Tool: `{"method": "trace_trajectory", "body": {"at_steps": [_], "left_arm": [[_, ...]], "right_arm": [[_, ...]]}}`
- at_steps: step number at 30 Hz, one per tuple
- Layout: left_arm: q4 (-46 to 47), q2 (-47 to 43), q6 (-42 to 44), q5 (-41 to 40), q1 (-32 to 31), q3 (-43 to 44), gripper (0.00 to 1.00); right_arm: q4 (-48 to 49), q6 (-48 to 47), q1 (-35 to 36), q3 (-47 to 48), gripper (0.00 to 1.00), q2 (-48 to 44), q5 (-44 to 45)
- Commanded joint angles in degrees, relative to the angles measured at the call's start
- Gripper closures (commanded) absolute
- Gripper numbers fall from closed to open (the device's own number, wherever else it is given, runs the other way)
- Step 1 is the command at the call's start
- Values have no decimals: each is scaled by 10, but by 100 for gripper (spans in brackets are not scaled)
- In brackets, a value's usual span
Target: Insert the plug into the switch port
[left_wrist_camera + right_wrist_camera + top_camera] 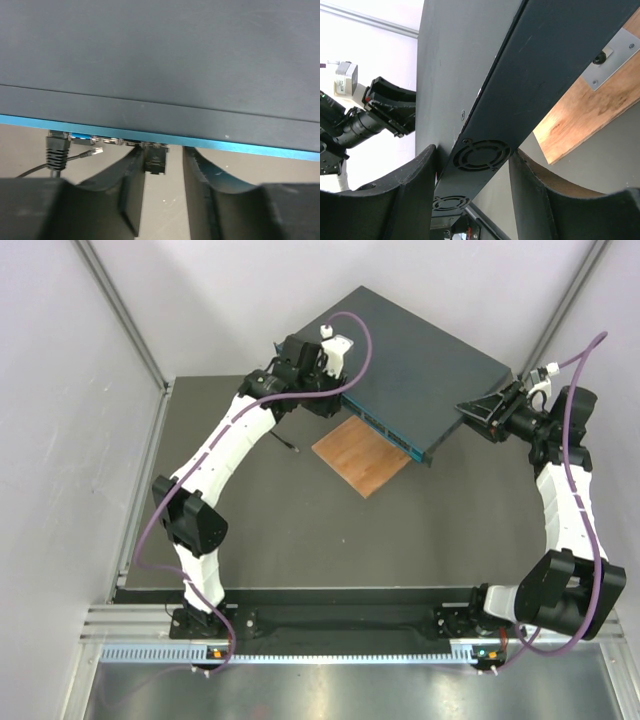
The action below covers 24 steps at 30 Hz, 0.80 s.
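The switch (pixel 420 355) is a dark blue-grey box lying at the back, its teal front face (pixel 385 430) turned to the near left. In the left wrist view a black plug (pixel 156 160) sits in a socket under the teal edge (pixel 250 147). My left gripper (pixel 162 150) is open around the plug: the left finger is close beside it and the right finger stands apart. In the top view the left gripper (pixel 335 400) is at the front face's left end. My right gripper (pixel 472 150) is shut on the switch's right side (pixel 480 155), with one finger on top and one beneath.
A thin brown wooden board (pixel 362 455) lies under the switch's front edge. A second black plug (pixel 57 147) with its cable sits in a socket further left. A loose clear connector (pixel 95 152) on a thin black cable (pixel 287 443) lies on the dark mat.
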Motion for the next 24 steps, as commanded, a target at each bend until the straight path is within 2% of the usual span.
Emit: {"method": "trace_trajectory", "body": {"at_steps": [1,8,14,18,20,24], "left_arm": [[95,-42,3,9,-5,-11,59],[40,-115,19,-5,5,-91,49],[24,-178,18,-6,28,-168,48],[57,-209,11,9,34,-220,58],[78,-215,3,15,35,-235,70],[141,-208,-16,33,34,-245,83]], "right_arm": [[54,-61,28,34,100,6,-10],[50,-63,25,36,100,9,-11],[52,-62,25,37,100,10,-8],[51,-63,26,38,100,12,-9],[52,-60,25,38,100,14,-10],[55,-58,26,40,100,17,-11]]}}
